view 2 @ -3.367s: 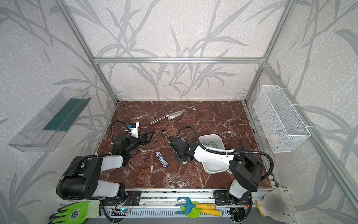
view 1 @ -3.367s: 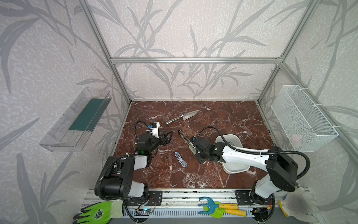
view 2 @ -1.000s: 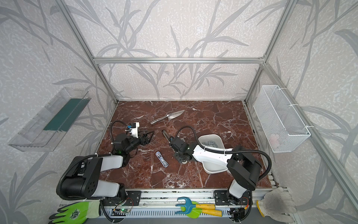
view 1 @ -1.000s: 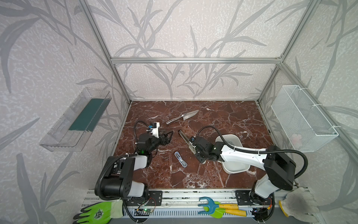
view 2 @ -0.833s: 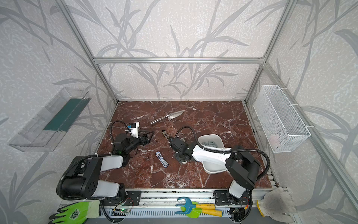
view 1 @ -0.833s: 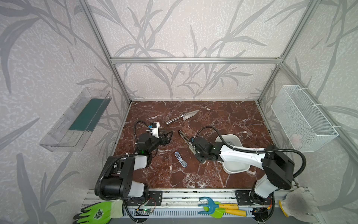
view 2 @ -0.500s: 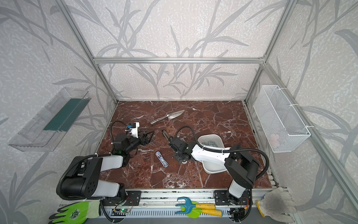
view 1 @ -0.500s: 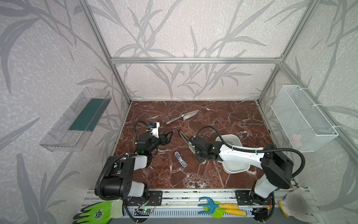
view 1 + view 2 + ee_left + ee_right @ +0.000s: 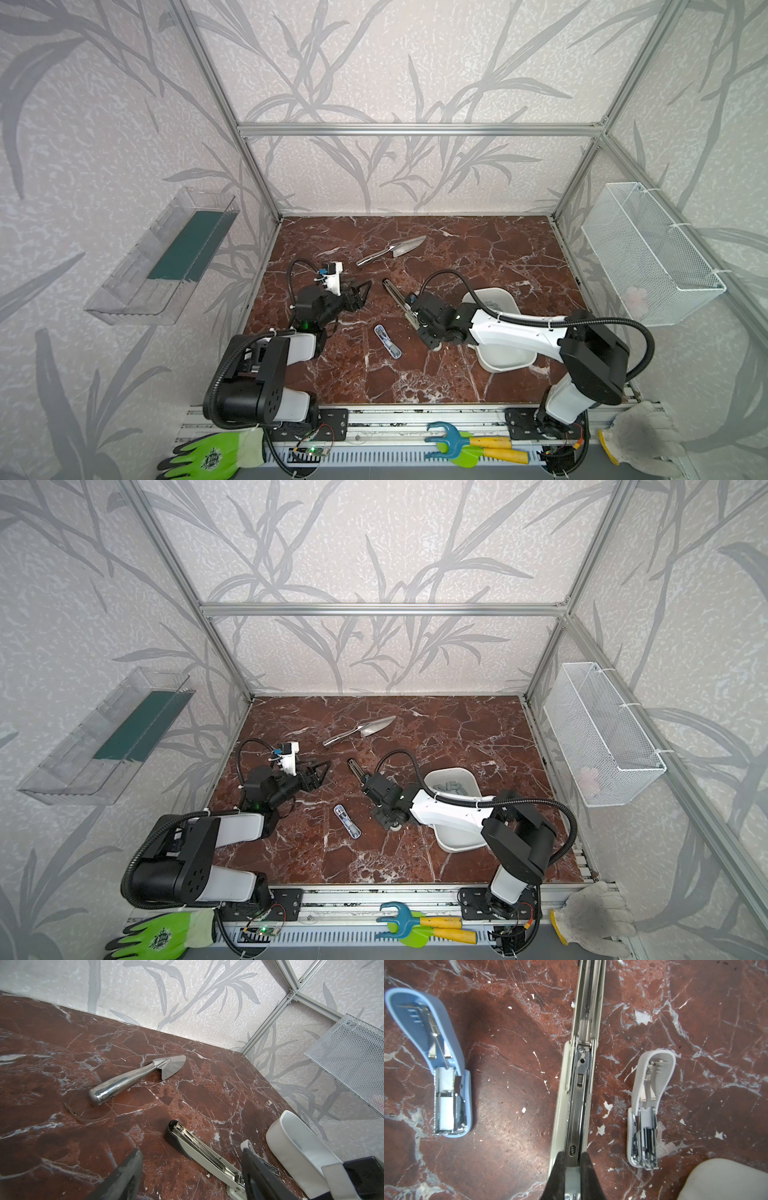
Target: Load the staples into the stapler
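Observation:
A long beige stapler (image 9: 580,1093) lies opened flat on the marble floor, its metal channel facing up; it also shows in both top views (image 9: 394,294) (image 9: 355,768). My right gripper (image 9: 572,1159) is directly over the channel's near end, shut on a dull-grey staple strip (image 9: 572,1176). More staples (image 9: 449,788) lie in a white bowl (image 9: 505,361) under the right arm. My left gripper (image 9: 190,1176) stands open to the left of the stapler (image 9: 199,1151), nothing between its fingers (image 9: 126,1178).
A small blue stapler (image 9: 421,1020) (image 9: 387,341) and a small white stapler (image 9: 652,1093) lie opened on either side of the long one. A metal trowel (image 9: 392,250) (image 9: 133,1078) rests farther back. The bowl's wall (image 9: 295,1153) is close to the stapler.
The right arm's elbow has drifted slightly to the left while its gripper stays over the stapler. The left arm has not moved.

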You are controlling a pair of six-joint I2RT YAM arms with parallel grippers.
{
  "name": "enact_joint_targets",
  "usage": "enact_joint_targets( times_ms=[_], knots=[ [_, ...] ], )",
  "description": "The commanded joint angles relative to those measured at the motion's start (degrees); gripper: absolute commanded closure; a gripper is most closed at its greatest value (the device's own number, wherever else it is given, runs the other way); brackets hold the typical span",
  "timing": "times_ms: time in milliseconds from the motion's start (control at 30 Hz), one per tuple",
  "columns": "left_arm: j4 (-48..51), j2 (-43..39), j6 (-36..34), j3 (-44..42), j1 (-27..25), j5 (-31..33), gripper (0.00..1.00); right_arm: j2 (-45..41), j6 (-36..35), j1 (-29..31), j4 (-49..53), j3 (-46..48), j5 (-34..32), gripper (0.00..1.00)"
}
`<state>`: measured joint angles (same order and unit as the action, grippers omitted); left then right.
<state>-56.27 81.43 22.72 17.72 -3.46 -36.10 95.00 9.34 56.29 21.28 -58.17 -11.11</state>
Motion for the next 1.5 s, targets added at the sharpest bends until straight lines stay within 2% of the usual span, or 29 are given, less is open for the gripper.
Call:
enact_joint_targets(
  times_ms=[0, 967, 1467],
  knots=[
    [-2.6, 0.2, 0.5, -0.7, 0.2, -0.4, 0.24, -1.8, -0.5, 0.3, 0.3, -0.7, -0.1, 0.91],
    [-2.7, 0.2, 0.5, -0.8, 0.1, -0.4, 0.24, 1.6, -0.1, 0.6, 0.6, -1.8, -0.1, 0.91],
    [-2.4, 0.3, 0.5, -0.5, 0.1, -0.1, 0.24, -0.7, 0.6, 0.7, 1.0, -0.2, 0.5, 0.92]
  ],
)
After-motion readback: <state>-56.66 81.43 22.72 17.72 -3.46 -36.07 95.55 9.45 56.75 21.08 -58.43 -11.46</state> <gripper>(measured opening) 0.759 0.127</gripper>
